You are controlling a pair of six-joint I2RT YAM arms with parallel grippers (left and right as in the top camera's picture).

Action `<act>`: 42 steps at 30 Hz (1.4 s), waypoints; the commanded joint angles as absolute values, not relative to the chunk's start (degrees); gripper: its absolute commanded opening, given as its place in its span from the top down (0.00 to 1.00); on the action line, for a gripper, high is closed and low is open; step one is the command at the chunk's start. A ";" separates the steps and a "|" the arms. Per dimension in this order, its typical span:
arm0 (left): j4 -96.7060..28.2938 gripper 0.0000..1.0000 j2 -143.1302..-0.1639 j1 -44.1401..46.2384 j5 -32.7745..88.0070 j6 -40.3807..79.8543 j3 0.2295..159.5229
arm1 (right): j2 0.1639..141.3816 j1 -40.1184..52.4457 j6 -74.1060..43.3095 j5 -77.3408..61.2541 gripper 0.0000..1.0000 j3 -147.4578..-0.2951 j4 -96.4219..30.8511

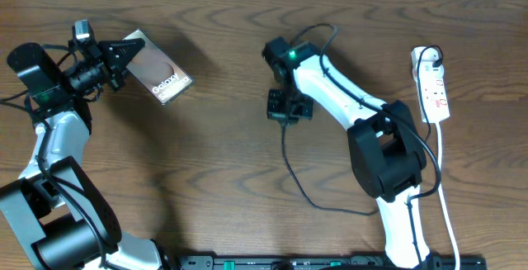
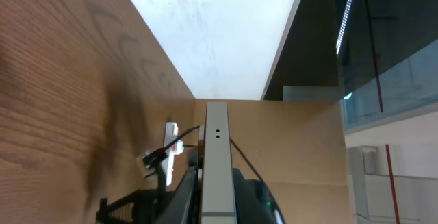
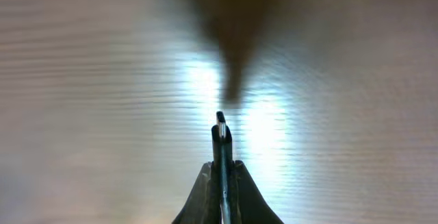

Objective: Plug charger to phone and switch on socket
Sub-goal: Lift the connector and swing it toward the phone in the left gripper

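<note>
My left gripper (image 1: 125, 54) is shut on the phone (image 1: 160, 76), a dark slab with a brownish oval and white "Galaxy" lettering, held at the table's upper left. In the left wrist view the phone's grey edge (image 2: 217, 157) stands between the fingers (image 2: 217, 207). My right gripper (image 1: 289, 109) is shut on the charger's connector end at the table's middle. The thin black charger cable (image 1: 301, 187) trails toward the front. In the right wrist view the connector tip (image 3: 220, 129) sticks out from the shut fingers (image 3: 222, 172). The white socket (image 1: 433, 88) lies at the far right with a black plug (image 1: 431, 54) in its far end.
The socket's white cord (image 1: 444, 191) runs down the right side toward the table's front. The right arm's black elbow (image 1: 388, 158) stands between the gripper and the socket. The socket also shows far off in the left wrist view (image 2: 171, 138).
</note>
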State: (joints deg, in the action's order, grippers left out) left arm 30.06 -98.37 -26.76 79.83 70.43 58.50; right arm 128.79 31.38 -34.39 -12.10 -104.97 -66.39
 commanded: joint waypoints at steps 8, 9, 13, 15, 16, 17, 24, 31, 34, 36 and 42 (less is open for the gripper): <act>30.57 0.93 -98.48 -26.65 82.54 69.80 58.28 | 128.99 30.89 -8.82 -34.89 0.99 -116.49 -68.84; 30.57 0.93 -98.48 -26.68 82.83 69.23 58.28 | 129.01 30.96 -7.18 -36.36 0.99 -116.95 -69.38; 30.57 0.92 -98.48 -26.68 84.58 67.64 58.28 | 129.01 31.40 0.60 -44.86 0.99 -117.27 -70.65; 30.57 0.93 -98.48 -26.65 85.56 66.54 58.28 | 129.01 31.62 4.60 -50.24 0.99 -117.25 -71.18; 30.59 0.93 -98.48 -26.68 86.06 66.00 58.28 | 129.01 31.73 6.46 -53.12 0.99 -117.25 -71.26; 30.59 0.93 -98.48 -26.68 86.74 65.49 58.28 | 129.01 31.86 8.73 -56.66 0.99 -117.25 -71.35; 31.18 0.93 -98.48 -26.65 90.04 63.66 58.28 | 129.01 33.50 18.28 -70.13 0.99 -117.25 -71.33; 33.80 0.93 -98.48 -26.65 90.02 63.68 58.28 | 129.01 36.34 21.80 -74.94 0.99 -117.25 -71.33; 36.42 0.93 -98.48 -26.68 90.02 63.94 58.30 | 129.01 37.15 22.35 -75.42 0.99 -117.25 -70.91; 37.30 0.93 -98.48 -26.68 90.00 64.14 58.30 | 129.01 37.17 22.35 -75.46 0.99 -117.25 -70.94; 38.35 0.93 -98.48 -26.65 87.72 66.24 58.30 | 129.01 37.06 22.35 -79.53 0.99 -117.25 -69.06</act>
